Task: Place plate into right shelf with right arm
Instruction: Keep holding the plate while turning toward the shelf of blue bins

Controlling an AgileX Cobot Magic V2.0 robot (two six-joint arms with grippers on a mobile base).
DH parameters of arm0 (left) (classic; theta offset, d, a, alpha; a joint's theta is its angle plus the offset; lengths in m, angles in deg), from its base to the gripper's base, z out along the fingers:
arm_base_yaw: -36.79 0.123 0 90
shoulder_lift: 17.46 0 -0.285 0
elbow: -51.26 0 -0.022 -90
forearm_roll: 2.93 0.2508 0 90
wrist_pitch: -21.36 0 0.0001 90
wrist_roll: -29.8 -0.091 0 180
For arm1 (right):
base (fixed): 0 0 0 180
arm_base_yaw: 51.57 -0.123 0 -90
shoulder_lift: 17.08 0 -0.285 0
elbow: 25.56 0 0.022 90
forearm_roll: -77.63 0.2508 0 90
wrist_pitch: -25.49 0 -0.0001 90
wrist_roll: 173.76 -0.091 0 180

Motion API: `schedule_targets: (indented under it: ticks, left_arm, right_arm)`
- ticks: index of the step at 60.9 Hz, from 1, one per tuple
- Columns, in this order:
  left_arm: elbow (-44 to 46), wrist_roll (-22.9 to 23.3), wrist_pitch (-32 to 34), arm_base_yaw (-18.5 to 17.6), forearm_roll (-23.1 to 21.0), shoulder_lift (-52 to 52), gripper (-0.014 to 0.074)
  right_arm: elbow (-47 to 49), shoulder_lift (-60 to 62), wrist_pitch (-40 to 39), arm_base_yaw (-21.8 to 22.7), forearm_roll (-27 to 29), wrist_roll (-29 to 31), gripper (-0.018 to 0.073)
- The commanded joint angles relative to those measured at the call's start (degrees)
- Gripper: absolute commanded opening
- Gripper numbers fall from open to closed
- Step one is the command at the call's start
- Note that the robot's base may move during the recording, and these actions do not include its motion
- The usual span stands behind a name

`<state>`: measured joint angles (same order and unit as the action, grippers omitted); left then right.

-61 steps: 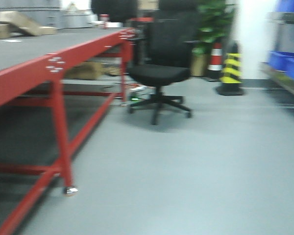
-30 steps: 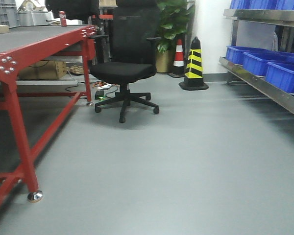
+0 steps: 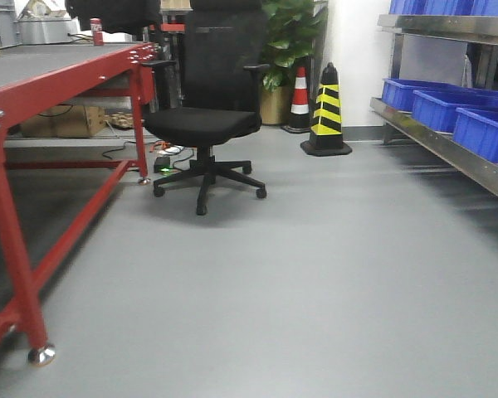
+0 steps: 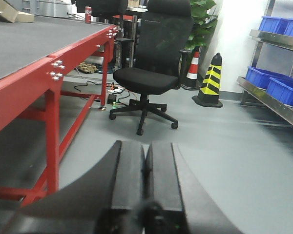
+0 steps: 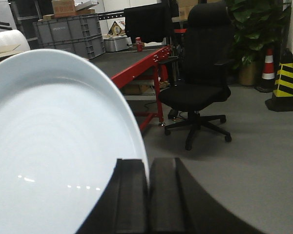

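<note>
The white plate (image 5: 53,146) fills the left half of the right wrist view, held on edge. My right gripper (image 5: 147,168) is shut on the plate's rim, one finger on each side of it. The right shelf (image 3: 448,145), a steel rack with blue bins (image 3: 481,133), runs along the right side of the front view and also shows as the shelf (image 4: 273,100) in the left wrist view. My left gripper (image 4: 145,151) is shut with nothing between its fingers, hanging over the grey floor. Neither arm shows in the front view.
A red-framed table (image 3: 58,83) with a dark top stands on the left. A black office chair (image 3: 207,116) sits ahead. A yellow-black cone (image 3: 325,112), a red-white cone (image 3: 300,95) and a potted plant (image 3: 286,41) stand at the back wall.
The front view has swung right and steadied: the table slid left and the steel shelf with blue bins shows more fully on the right. The chair appears slightly further left.
</note>
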<state>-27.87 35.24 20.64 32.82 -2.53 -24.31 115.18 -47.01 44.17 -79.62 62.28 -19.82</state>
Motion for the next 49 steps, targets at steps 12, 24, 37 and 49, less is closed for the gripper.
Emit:
schedule_targets:
  ticks: [12,24,37,49]
  left_arm:
    - [-0.4,0.3,5.1,0.0,0.0,0.6,-0.0047]
    - [-0.4,0.3,5.1,0.0,0.0,0.6,-0.0047]
    - [-0.4,0.3,5.1,0.0,0.0,0.6,-0.0047]
    - [-0.4,0.3,5.1,0.0,0.0,0.6,-0.0047]
  right_arm:
    - [1.7,-0.4,-5.8,0.0,-1.1,0.2,0.0056]
    - [1.7,-0.4,-5.8,0.0,-1.1,0.2,0.0056]
    - [1.7,-0.4,-5.8,0.0,-1.1,0.2,0.0056]
    - [1.7,-0.4,-5.8,0.0,-1.1,0.2,0.0056]
